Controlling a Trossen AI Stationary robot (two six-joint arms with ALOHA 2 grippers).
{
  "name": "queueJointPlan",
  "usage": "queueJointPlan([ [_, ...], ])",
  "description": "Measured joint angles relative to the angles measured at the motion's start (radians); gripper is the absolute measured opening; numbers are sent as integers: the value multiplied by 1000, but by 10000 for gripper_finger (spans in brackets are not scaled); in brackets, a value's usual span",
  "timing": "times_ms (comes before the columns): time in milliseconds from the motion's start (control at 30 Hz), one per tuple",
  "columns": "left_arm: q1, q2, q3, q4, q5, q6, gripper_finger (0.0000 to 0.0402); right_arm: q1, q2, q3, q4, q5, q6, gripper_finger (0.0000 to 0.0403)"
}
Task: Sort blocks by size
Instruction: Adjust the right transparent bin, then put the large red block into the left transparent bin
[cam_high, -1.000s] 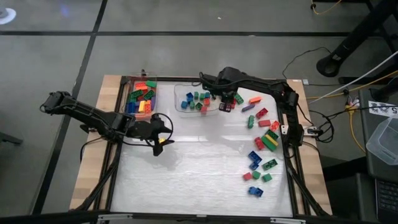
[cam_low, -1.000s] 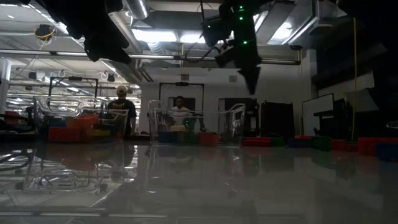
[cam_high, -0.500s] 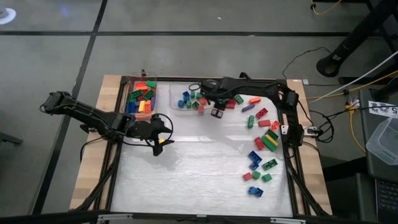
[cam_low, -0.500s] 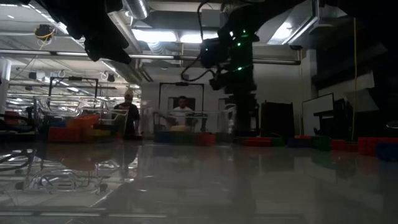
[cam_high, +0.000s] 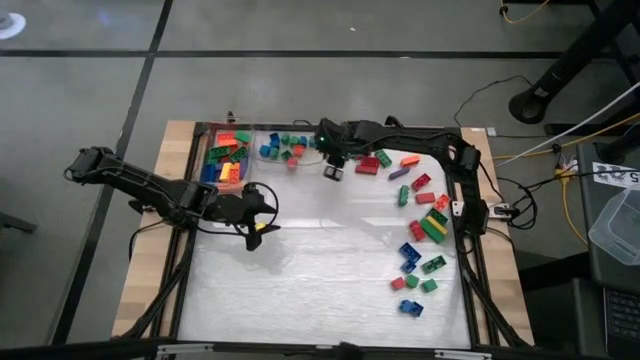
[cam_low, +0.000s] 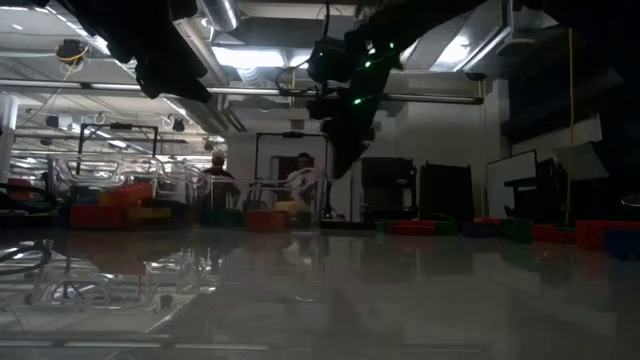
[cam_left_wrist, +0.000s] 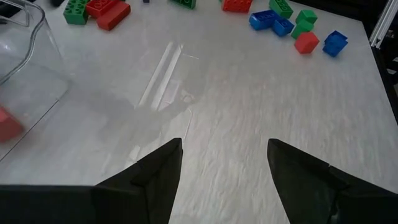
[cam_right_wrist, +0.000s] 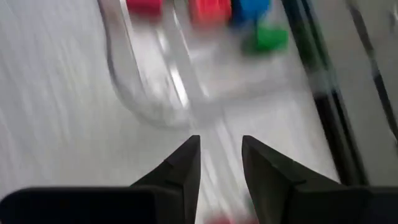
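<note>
Small blocks lie in a clear tray (cam_high: 283, 150) at the table's far edge. Next to it on the left stands a second tray (cam_high: 228, 160) of longer blocks. Loose blocks (cam_high: 420, 215) lie scattered along the right side. My right gripper (cam_high: 330, 168) points steeply down at the clear tray's right end, its fingers nearly together (cam_right_wrist: 221, 143). My left gripper (cam_high: 262, 222) hovers open over the bare left middle of the table, with nothing between its fingers (cam_left_wrist: 224, 146). My right gripper comes from above, slanting down, at the clear tray's right-hand wall (cam_right_wrist: 186, 99). The wall runs into the narrow gap between the two fingers, one finger on either side of it. The picture is blurred, so the exact hold is unclear. The tray's bottom stays on the table.
The table's black frame rail (cam_high: 300, 128) runs just behind both trays. Red, green and orange blocks (cam_high: 385, 162) lie close to the right of my right gripper. The white middle of the table (cam_high: 320, 260) holds no blocks. People show in the room behind the table (cam_low: 300, 180).
My right gripper has gone down and toward the table's left edge along the far rail, tipping more steeply downward. The clear tray with the small blocks has slid left with it and now stands close to the tray of longer blocks.
</note>
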Motion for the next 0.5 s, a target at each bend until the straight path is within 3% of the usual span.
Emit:
queueJointPlan([
  [200, 0, 0, 0, 0, 0, 1, 223, 0, -1, 27, -383, 11, 25, 117],
  [500, 0, 0, 0, 1, 0, 1, 223, -1, 1, -143, -340, 76, -47, 117],
])
